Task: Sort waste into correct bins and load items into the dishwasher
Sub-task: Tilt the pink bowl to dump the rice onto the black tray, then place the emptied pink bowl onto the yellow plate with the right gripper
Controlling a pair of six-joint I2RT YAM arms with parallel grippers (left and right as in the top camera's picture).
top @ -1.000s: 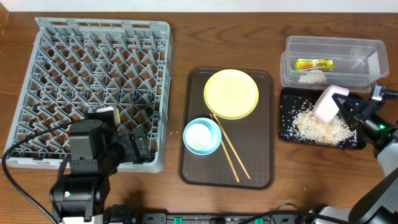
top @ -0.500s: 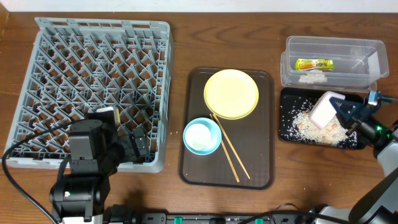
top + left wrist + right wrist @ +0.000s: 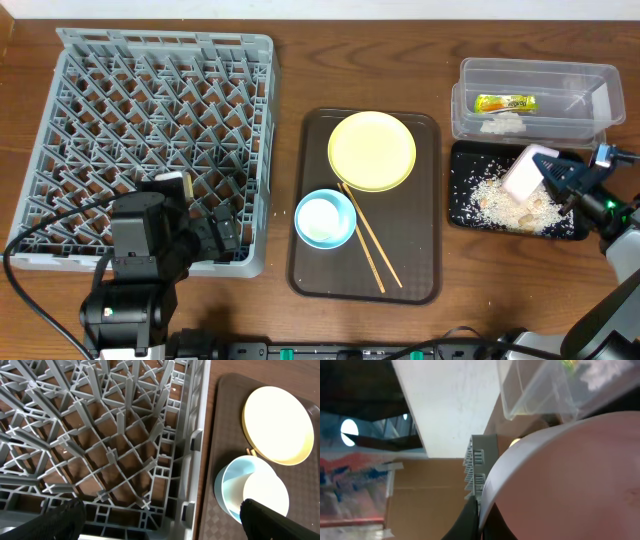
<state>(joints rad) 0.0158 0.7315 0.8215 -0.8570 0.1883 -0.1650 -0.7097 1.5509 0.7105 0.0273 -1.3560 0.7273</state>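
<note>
My right gripper [image 3: 553, 178] is shut on the rim of a white bowl [image 3: 524, 176], which it holds tipped on its side over the black tray bin [image 3: 462, 215]. Pale rice crumbs [image 3: 497, 200] lie scattered in that tray. The right wrist view shows the bowl [image 3: 560, 475] pinched between the fingertips of that gripper [image 3: 479, 510]. The clear tub bin [image 3: 535, 68] behind holds a yellow-green wrapper [image 3: 504, 102] and a white tissue scrap [image 3: 502, 122]. My left gripper [image 3: 165, 522] stands open over the front right corner of the grey dishwasher rack [image 3: 160, 140].
A brown serving tray [image 3: 365, 275] in the middle carries a yellow plate [image 3: 372, 150], a light blue bowl [image 3: 325, 218] with a white round piece inside it, and two wooden chopsticks [image 3: 370, 240] lying diagonally. The rack's pegs [image 3: 120, 425] stand under the left wrist.
The right gripper has sunk a little toward the black tray with the white bowl in it, and the bowl has turned slightly. The left arm has not moved.
</note>
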